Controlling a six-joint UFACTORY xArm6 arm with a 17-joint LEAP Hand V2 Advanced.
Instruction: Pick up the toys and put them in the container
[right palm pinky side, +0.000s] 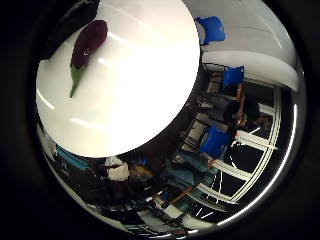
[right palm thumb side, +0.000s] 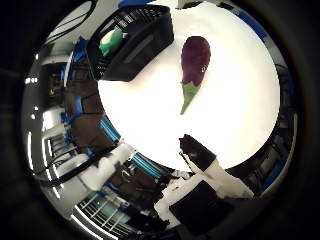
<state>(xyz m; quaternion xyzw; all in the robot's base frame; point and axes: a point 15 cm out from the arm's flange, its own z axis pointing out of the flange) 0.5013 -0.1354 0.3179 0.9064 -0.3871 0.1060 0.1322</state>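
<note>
A purple toy eggplant (right palm thumb side: 194, 62) with a green stem lies on the white round table (right palm thumb side: 230, 120); the little finger side palm view shows it too (right palm pinky side: 86, 48). A black container (right palm thumb side: 140, 45) stands at the table's edge beside the eggplant, with a green toy (right palm thumb side: 111, 42) inside it. My right hand (right palm thumb side: 205, 170) is above the table, away from the eggplant. Its white and black fingers reach into the thumb side view, look relaxed, and hold nothing.
The table's edge (right palm pinky side: 170, 115) drops off to the room's floor. Blue chairs (right palm pinky side: 231, 78) and desks stand beyond it. Bare tabletop lies between the eggplant and my hand.
</note>
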